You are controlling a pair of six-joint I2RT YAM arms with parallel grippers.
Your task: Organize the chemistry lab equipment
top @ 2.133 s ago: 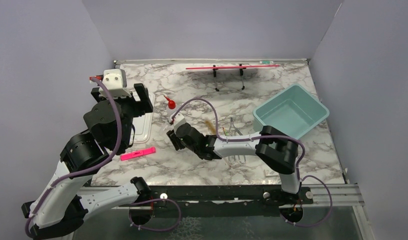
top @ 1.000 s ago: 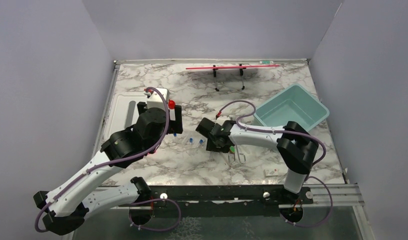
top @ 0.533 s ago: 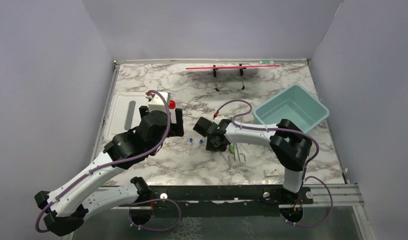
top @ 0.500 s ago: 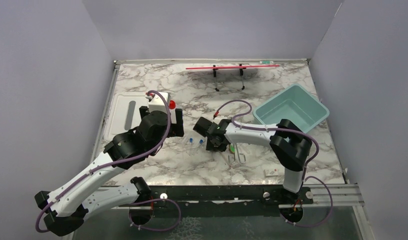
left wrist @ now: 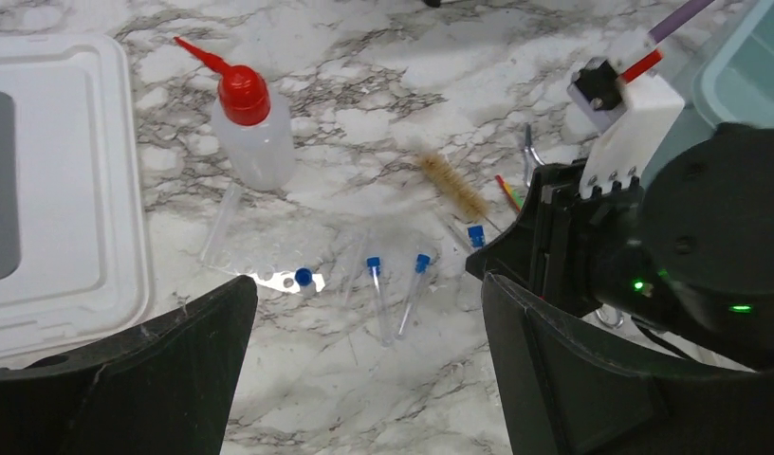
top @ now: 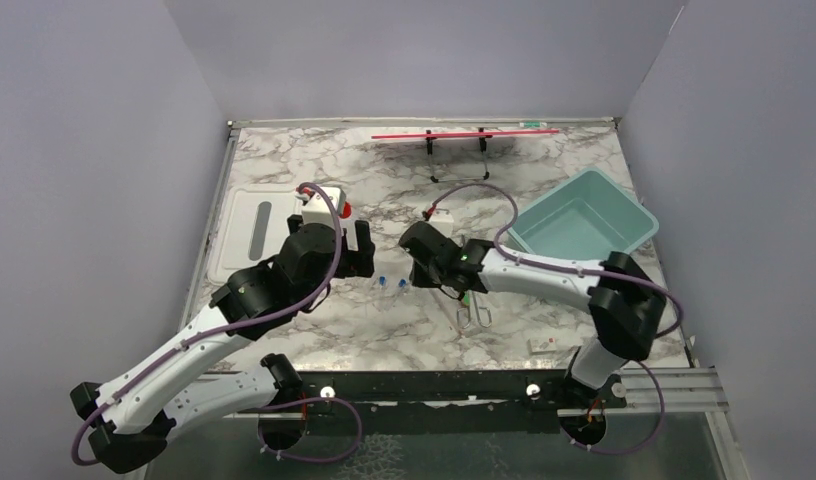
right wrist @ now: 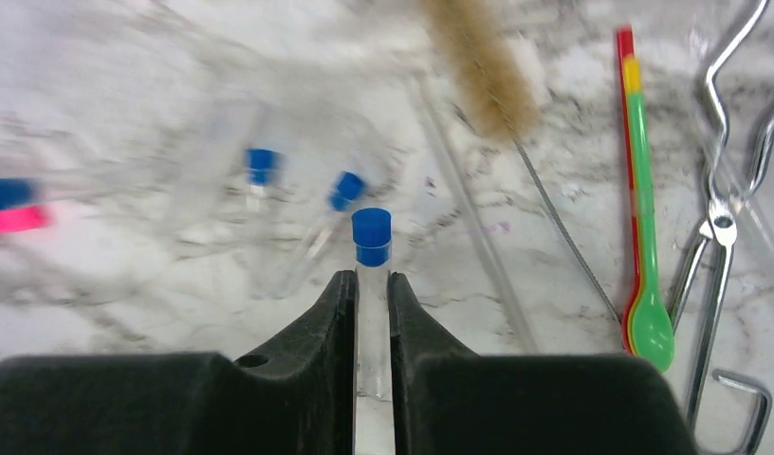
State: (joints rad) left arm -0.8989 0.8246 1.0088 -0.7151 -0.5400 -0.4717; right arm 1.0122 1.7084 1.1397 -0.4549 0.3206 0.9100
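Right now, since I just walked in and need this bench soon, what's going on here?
The right arm's fingers are shut on a clear tube with a blue cap, near the middle of the marble table. The left arm's fingers hang open above more blue-capped tubes lying loose near a small clear squeeze bottle with a red nozzle. A bristly tan brush, a green-handled tool and metal scissor-like forceps lie beside them.
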